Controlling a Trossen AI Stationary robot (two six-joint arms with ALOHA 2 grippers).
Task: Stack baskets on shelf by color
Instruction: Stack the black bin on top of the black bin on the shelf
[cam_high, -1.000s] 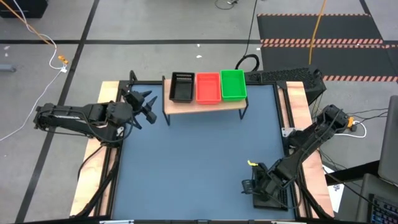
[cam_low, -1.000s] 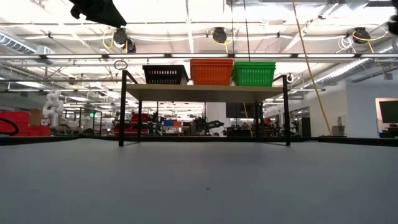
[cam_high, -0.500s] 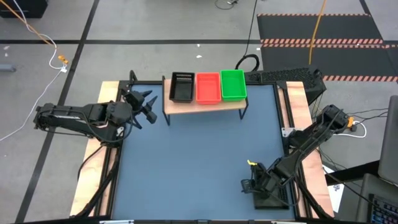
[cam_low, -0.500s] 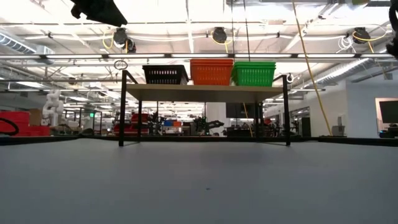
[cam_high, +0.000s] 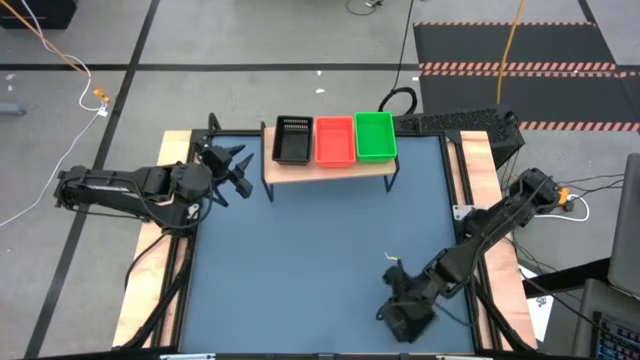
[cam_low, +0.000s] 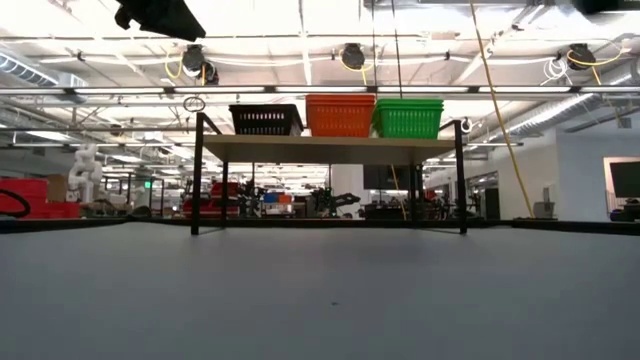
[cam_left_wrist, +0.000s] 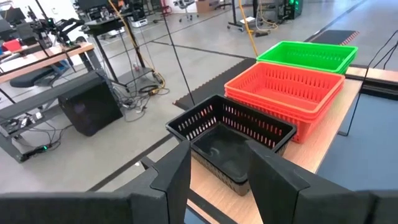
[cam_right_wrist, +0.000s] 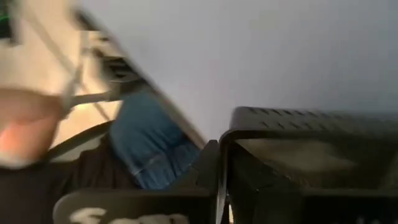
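The shelf (cam_high: 300, 168) stands at the table's far edge and carries a black basket (cam_high: 292, 140), a red stack (cam_high: 334, 139) and a green stack (cam_high: 374, 135) side by side. In the low view they show as black (cam_low: 266, 119), red (cam_low: 340, 115) and green (cam_low: 408, 117) on the plank (cam_low: 330, 148). My left gripper (cam_high: 237, 172) hovers open just left of the shelf, facing the black basket (cam_left_wrist: 233, 134). My right gripper (cam_high: 392, 300) is near the table's near right corner, shut on another black basket (cam_high: 403, 318). My right gripper holds the black basket by its rim at one wall (cam_right_wrist: 233, 134), one finger (cam_right_wrist: 208, 171) outside that wall. The other finger is hidden by the basket and by blur. In the high view the basket sits under and just beyond the gripper; whether it touches the table I cannot tell.
The blue-grey tabletop (cam_high: 320, 250) spreads between the shelf and the right gripper. Wooden side edges (cam_high: 150, 290) run along left and right. In the right wrist view a person's jeans (cam_right_wrist: 146, 149) and a blurred hand (cam_right_wrist: 25, 127) show beyond the table's edge.
My right gripper has turned and shifted a little toward the table's left and near side, carrying the black basket with it over the blue tabletop. The left arm has kept still.
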